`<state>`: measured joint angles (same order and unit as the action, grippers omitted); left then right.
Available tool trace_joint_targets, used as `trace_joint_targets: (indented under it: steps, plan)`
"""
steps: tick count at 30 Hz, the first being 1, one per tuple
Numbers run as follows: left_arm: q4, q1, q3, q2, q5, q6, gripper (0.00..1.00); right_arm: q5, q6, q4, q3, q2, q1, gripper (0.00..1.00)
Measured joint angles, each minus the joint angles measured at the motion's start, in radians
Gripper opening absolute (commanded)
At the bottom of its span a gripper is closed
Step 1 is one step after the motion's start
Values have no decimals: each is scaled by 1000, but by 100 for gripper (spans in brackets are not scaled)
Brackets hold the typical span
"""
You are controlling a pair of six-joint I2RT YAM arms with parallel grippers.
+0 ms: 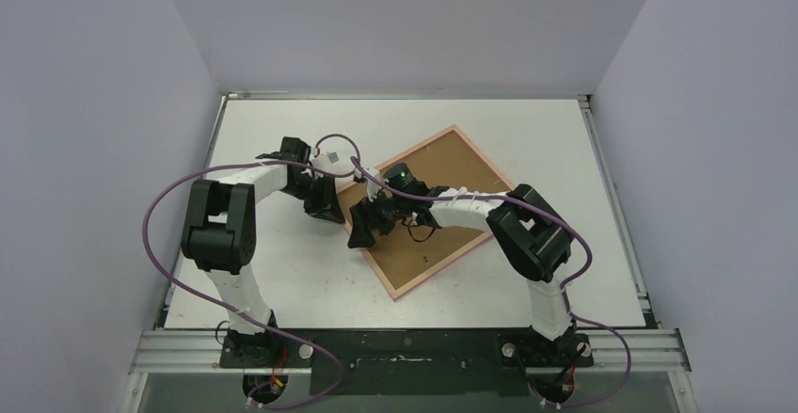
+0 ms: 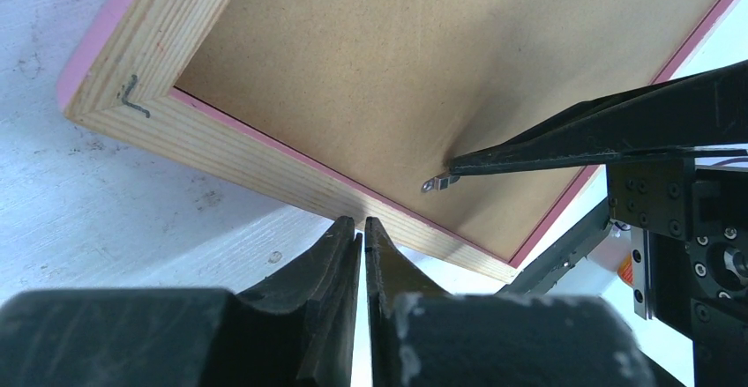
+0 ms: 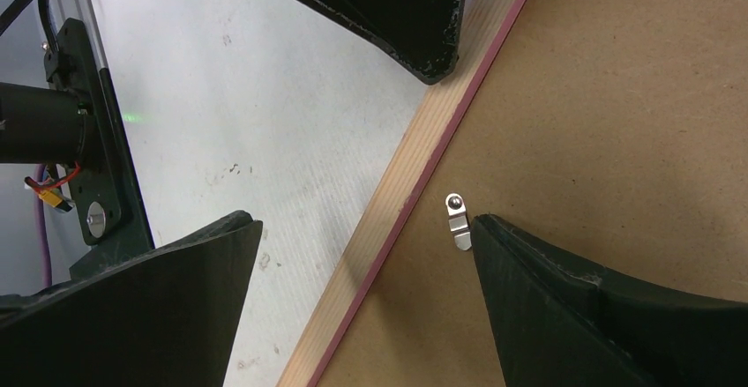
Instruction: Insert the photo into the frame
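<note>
The left gripper [image 2: 363, 221] is shut tight with nothing in it, its tips at the wooden border of the frame [image 3: 437, 131]. The right gripper [image 3: 363, 224] is spread wide astride that border, one finger [image 3: 564, 308] touching a metal turn clip [image 3: 457, 222] on the brown backing panel [image 3: 617, 96]. The frame is laid back-up on the table [image 3: 265, 96].

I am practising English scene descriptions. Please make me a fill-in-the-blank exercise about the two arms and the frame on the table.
1. The left pincer is ____, its tips close to the wooden border of the frame.
2. The right pincer is ____, with the metal clip at one of its tips.
3. The backing panel inside the frame is ____ in colour.
Missing words: shut; open; brown.
</note>
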<state>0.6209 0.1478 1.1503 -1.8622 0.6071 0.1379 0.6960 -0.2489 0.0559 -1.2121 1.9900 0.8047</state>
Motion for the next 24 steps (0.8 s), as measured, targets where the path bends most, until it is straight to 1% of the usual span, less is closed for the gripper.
trace_joint_targets:
  steps: [12,24]
  plan:
    - [0,0,0,0,-2,1,7,-15,-10,49,37,-14,11,93]
    - [0,0,0,-1,-5,8,7,-29,-39,63,83,-46,57,92]
